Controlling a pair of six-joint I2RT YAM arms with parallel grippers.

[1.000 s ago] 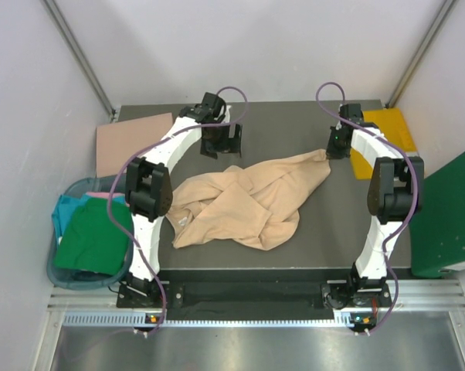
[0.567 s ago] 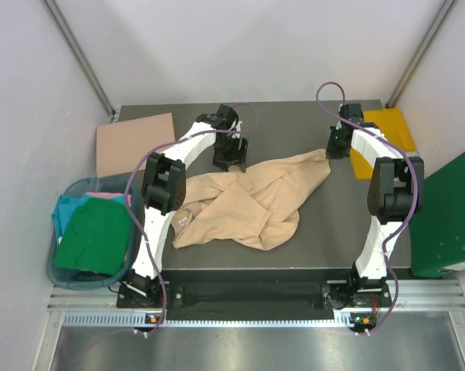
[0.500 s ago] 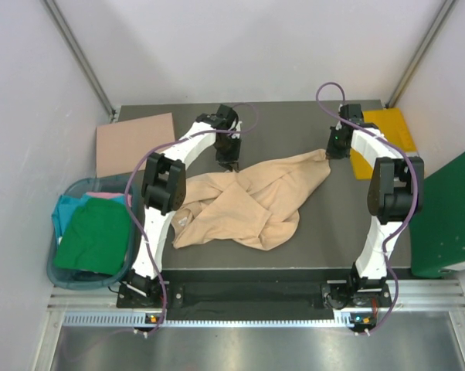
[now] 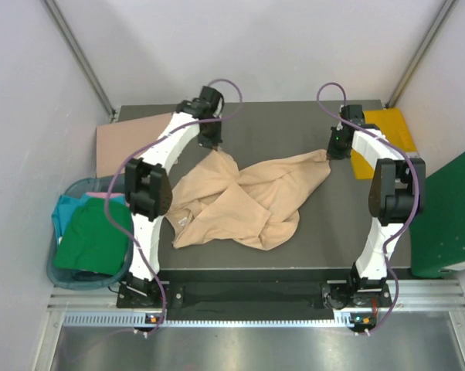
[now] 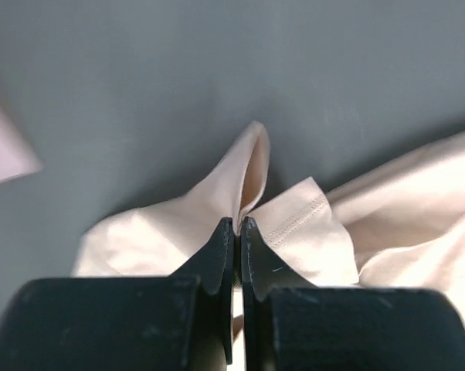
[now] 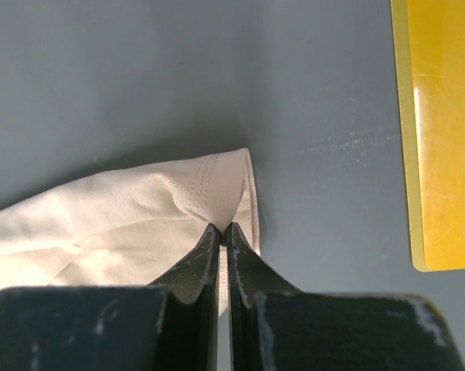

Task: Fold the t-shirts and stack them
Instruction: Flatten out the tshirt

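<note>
Currently the beige t-shirt (image 4: 248, 197) is lying crumpled on the surface (image 4: 294, 124), looking soft and limp; you are pinching a raised fold with the left fingers (image 5: 219, 255) and a stitched hem corner with the right fingers (image 6: 203, 255).

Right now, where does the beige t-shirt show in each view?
Top external: beige t-shirt crumpled mid-table, between the arms.
Left wrist: beige t-shirt lower centre and right, fold pinched in left claw.
Right wrist: beige t-shirt lower left, hem corner in right claw.
Shared landmark: the dark grey table, in all views.
</note>
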